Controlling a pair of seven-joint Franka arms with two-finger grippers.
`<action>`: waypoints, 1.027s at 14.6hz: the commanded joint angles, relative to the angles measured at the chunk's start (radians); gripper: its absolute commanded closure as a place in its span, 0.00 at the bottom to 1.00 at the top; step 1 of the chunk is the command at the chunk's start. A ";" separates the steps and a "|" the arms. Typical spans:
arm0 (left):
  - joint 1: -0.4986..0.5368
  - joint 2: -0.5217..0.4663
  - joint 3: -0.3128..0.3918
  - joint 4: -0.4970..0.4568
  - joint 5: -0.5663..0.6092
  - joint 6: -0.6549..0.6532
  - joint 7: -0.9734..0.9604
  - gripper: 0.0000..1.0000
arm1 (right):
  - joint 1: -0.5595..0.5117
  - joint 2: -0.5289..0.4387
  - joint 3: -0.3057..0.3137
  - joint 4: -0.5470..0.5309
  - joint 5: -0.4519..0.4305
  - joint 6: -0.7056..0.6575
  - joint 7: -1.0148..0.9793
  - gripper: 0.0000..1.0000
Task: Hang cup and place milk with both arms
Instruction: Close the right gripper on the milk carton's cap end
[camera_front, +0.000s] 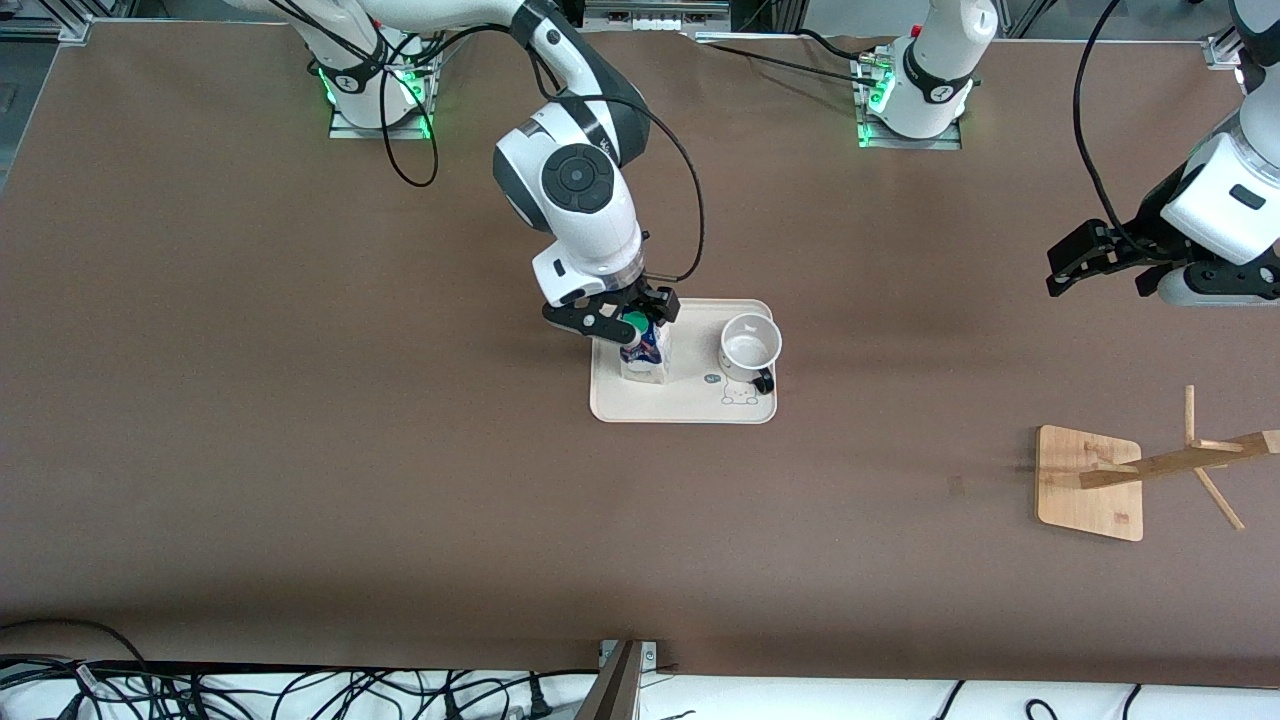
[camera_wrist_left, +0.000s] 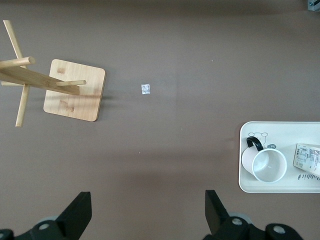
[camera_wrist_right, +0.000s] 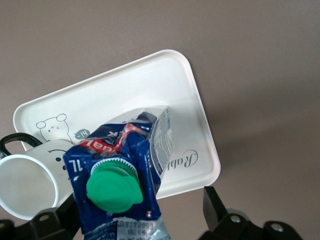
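I am holding the right gripper (camera_front: 627, 318), spread, around the milk (camera_front: 643, 352) on the tray (camera_front: 683, 405); cup (camera_front: 750, 346) at its nine o'clock risks bumping. Left gripper (camera_front: 1062, 268) is waiting spread.

1. We see a broad table (camera_front: 300, 420) covered in a matte brown surface, filling nearly the whole front view.
2. Along its upper edge we make out grey metal framing (camera_front: 660, 15) and two mounting plates lit by small green lamps (camera_front: 425, 95).
3. At the lower edge runs a white strip (camera_front: 900, 695), strewn with tangled black cables (camera_front: 200, 690) toward the right arm's end.
4. A grey metal bracket (camera_front: 620, 680) stands at the middle of that edge.
5. The light is even and soft, and shadows on the brown surface are faint.
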 joint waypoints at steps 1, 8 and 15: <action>-0.001 0.010 0.001 0.023 -0.014 -0.001 0.005 0.00 | -0.006 0.009 -0.004 0.028 -0.011 -0.002 -0.019 0.00; -0.001 0.010 0.001 0.023 -0.014 -0.002 0.005 0.00 | -0.027 0.020 -0.009 0.030 -0.015 0.019 -0.082 0.00; -0.002 0.009 -0.001 0.023 -0.016 -0.005 0.003 0.00 | -0.027 0.032 -0.007 0.030 -0.012 0.023 -0.105 0.52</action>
